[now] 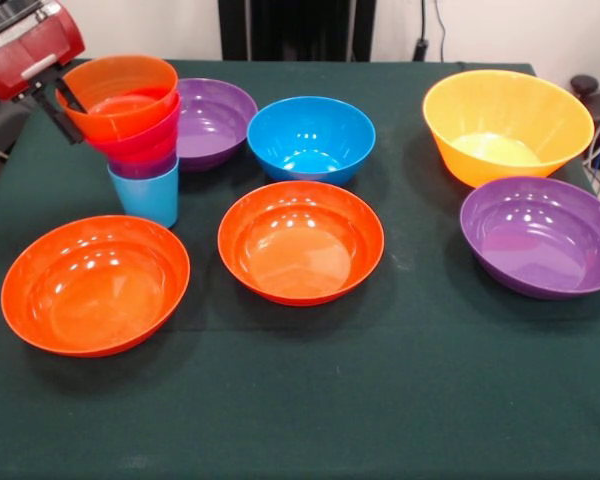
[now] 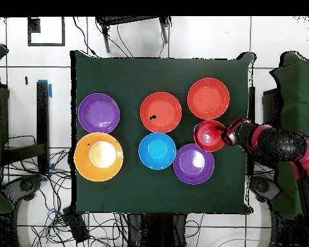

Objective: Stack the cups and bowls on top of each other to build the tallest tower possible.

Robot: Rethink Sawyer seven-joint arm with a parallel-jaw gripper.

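The tower (image 1: pixel 140 140) stands at the table's left in the front view: light blue cup (image 1: pixel 147 195) lowest, then the purple cup (image 1: pixel 143 166), the small pink bowl (image 1: pixel 140 138) and the small orange bowl (image 1: pixel 120 95) on top. My gripper (image 1: pixel 72 115) is at the top bowl's left rim. One finger is inside the bowl and one outside, closed on the rim between them. In the overhead view the tower (image 2: pixel 208 136) is near the right edge with the gripper (image 2: pixel 225 135) beside it.
Around the tower are two wide orange-red bowls (image 1: pixel 95 285) (image 1: pixel 300 242), a medium blue bowl (image 1: pixel 310 138) and a wide purple bowl (image 1: pixel 215 122) just behind it. A large yellow-orange bowl (image 1: pixel 507 125) and another wide purple bowl (image 1: pixel 542 237) are at the right.
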